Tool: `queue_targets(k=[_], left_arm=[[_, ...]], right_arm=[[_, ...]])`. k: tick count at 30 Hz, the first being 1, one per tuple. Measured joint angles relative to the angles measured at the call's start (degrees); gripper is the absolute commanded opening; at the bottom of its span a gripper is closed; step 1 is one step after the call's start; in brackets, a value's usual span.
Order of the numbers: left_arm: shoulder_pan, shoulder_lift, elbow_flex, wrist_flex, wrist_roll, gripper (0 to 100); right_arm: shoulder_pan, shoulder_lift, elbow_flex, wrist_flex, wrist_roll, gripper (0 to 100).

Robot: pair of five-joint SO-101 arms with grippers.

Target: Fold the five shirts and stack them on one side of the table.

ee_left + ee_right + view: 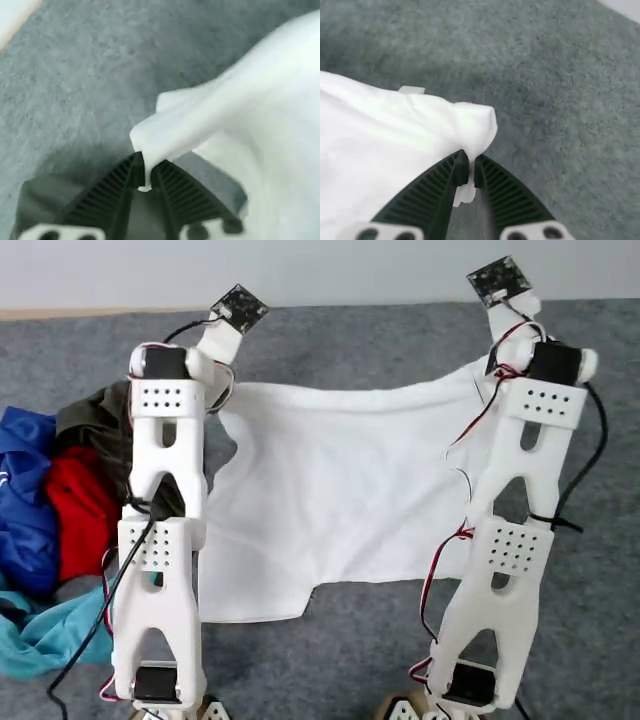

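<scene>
**Two pincers hold one white shirt**

The white shirt (340, 500) lies spread out in the middle of the tabletop (400, 670). The left pincer (144, 172) pinches its corner at 11 o'clock. The right pincer (469, 172) pinches its corner at 1 o'clock. The other shirts (50, 530) sit in a heap at 9 o'clock. Each pincer has only a tiny bit of cloth. I think a hard pull could make a corner slip out, and the fold would go crooked.
</scene>
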Motion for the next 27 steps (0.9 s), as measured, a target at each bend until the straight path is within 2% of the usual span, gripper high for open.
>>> queue_targets(k=[2, 9, 17, 21, 27], left_arm=[[0.9, 0.0, -2.0, 2.2, -0.7, 0], [3.3, -2.2, -2.5, 2.5, -1.3, 0], [4.7, -7.3, 3.3, 2.5, -1.4, 0], [4.7, -10.5, 7.5, 2.5, -0.5, 0], [4.2, -15.5, 13.5, 2.5, 1.4, 0]], right_arm=[[0.0, 0.0, -2.1, 1.0, 1.3, 1.0], [3.8, 0.0, -4.0, 1.1, 5.1, 1.0], [5.3, -2.1, -3.8, 1.2, 5.6, 1.0], [5.5, -6.0, 1.7, 1.2, 4.0, 1.0], [5.5, -16.5, 17.9, 1.2, 0.6, 1.0]])
